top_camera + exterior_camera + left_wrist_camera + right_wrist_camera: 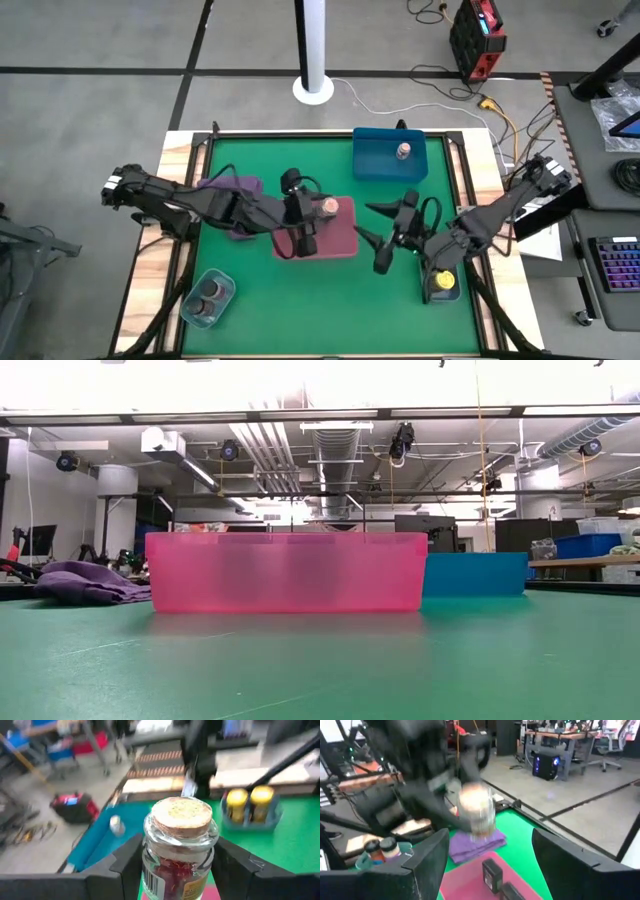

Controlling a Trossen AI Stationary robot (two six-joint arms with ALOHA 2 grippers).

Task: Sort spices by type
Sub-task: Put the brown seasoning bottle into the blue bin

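— Risk first: our left claw (177, 870) is clamped on the cork-topped jar (181, 827), holding it above the red tray (345, 242). The black tins (492, 872) lie in that tray. If we let go here, the jar lands among the wrong kind.

— Agreed. It looks like smooth glass, so it could also slide down between the fingers and tip on landing. What about our right claw (380, 245)?

— Its fingers are apart with nothing between them, and it hangs just beside the red tray. If we swing toward the blue tray (372, 168), the arms might clip each other.

— Let's count. We see two cork-topped jars, one in our grip and one (404, 151) already in the blue tray.

— We also see two black tins and two yellow-capped jars (248, 802) in their small tray (452, 293). Two brown shakers (207, 298) sit in the grey-blue tray (222, 277).

— That makes eight, and only the held jar is unsorted.
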